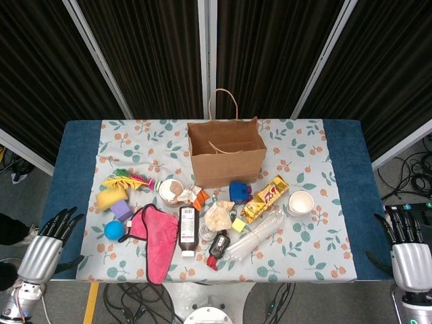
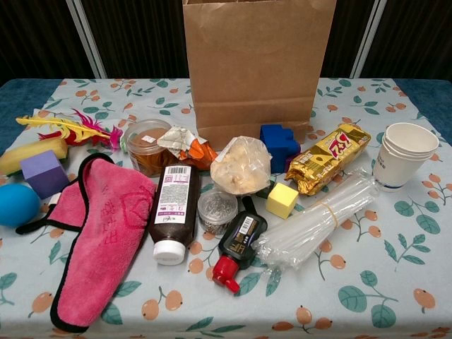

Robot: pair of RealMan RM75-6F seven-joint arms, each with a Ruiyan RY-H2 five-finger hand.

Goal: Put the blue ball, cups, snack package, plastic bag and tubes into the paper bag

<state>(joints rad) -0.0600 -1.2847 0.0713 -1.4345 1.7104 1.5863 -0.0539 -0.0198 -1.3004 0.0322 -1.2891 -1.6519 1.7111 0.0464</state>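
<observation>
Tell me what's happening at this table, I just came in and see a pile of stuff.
Nothing is being handled yet. The left hand and right hand hover open at the table's near corners. The paper bag stands open at the back. In front of it lie the blue ball, stacked cups, gold snack package, plastic bag and clear tubes, none packed, among a pink cloth and bottles.

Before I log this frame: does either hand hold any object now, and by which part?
Nothing is held. The left hand and the right hand are both empty, fingers apart, at the table's near corners, away from all the items.
</observation>
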